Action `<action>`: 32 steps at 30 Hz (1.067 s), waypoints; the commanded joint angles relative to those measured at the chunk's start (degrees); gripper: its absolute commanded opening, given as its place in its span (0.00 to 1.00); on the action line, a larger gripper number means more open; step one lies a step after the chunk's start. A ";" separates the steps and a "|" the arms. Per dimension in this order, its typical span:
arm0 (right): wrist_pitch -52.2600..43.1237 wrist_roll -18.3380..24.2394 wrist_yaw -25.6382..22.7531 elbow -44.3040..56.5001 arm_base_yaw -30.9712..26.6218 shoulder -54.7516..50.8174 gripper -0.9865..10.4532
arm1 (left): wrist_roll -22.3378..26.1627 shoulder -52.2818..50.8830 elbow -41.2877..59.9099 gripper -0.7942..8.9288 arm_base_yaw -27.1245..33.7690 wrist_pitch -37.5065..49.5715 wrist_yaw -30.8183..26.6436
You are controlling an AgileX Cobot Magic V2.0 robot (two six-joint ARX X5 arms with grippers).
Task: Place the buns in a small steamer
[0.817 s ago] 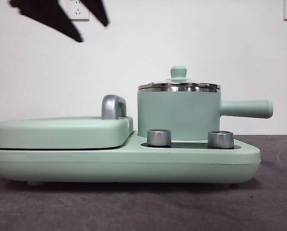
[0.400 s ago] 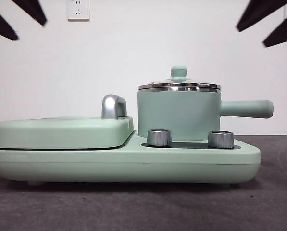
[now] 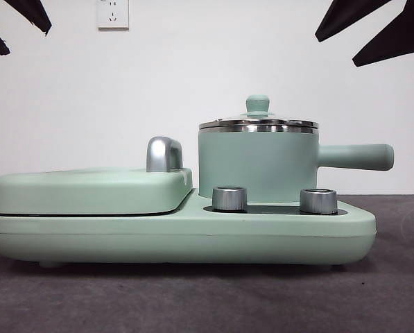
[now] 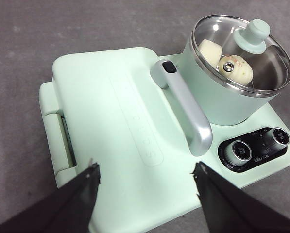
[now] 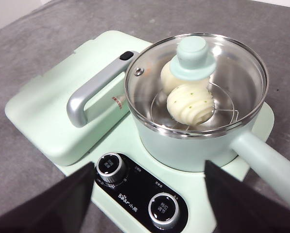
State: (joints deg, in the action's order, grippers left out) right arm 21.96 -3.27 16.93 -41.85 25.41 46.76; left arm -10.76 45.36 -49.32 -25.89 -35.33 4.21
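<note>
Mint-green small steamer (image 5: 193,141) lidded, both buns (image 5: 189,103) inside on its rack, left tool (image 4: 145,175) and right tool (image 5: 148,175) open, empty, raised above the appliance.

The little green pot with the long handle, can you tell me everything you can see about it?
The small steamer is a round mint-green pot with a shiny steel rim and a long straight handle sticking out sideways. It stands upright on the green cooker base, behind two silver knobs. A glass lid with a green knob covers it. Through the glass, two pale buns rest on a wire rack inside. Nothing grips it.
</note>
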 commanded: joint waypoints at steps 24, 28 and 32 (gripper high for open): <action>-1.42 -0.44 0.68 -1.03 0.28 -0.13 0.10 | 5.57 -2.64 0.98 0.09 1.62 -0.07 -0.39; -1.42 -0.44 0.68 -1.03 0.28 -0.13 0.10 | 7.74 -10.01 10.03 0.09 7.52 8.44 -0.13; -1.42 -0.44 0.68 -1.03 0.28 -0.13 0.10 | 6.86 -19.10 21.07 0.09 13.94 17.11 -0.15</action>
State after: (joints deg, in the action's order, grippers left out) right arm 21.10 -3.27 17.41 -41.85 25.41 46.52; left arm -4.47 27.62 -30.02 -12.67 -20.45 4.21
